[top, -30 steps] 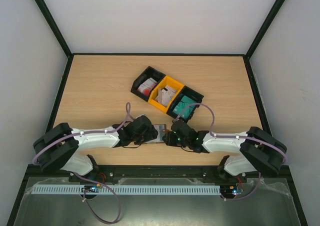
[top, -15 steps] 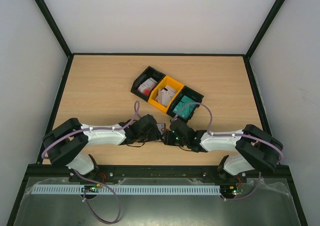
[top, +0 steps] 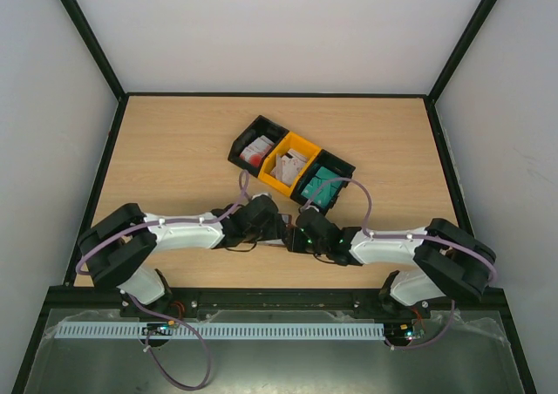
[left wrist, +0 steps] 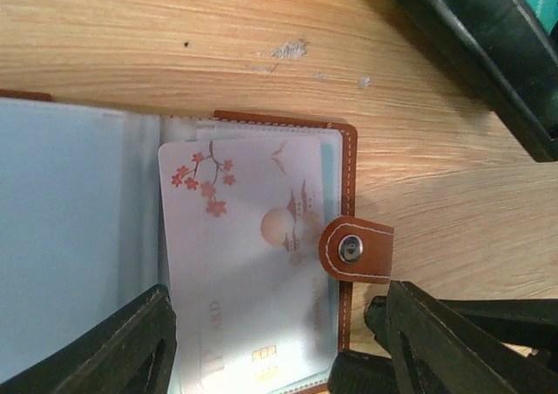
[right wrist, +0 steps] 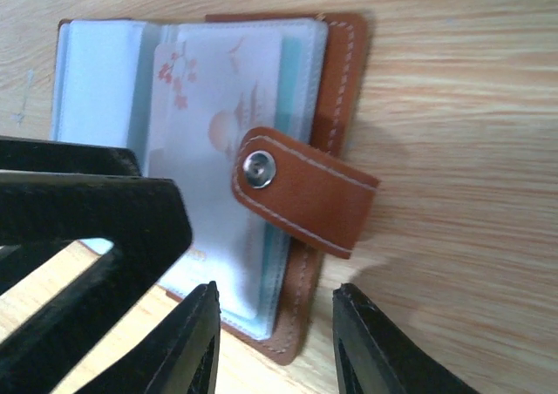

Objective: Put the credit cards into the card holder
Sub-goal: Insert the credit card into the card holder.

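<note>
Pale-wood bench [top: 174, 150], open card holder [right wrist: 305, 198] with white blossom card [left wrist: 253, 237] pocketed; left jaws wide, right jaws parted over it.

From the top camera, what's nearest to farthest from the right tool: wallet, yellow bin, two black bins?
1. The card holder, directly under the right tool.
2. The black bin with teal cards, just beyond, right end of the row.
3. The yellow bin, middle of the row.
4. The black bin with red-and-white cards, left end.
</note>
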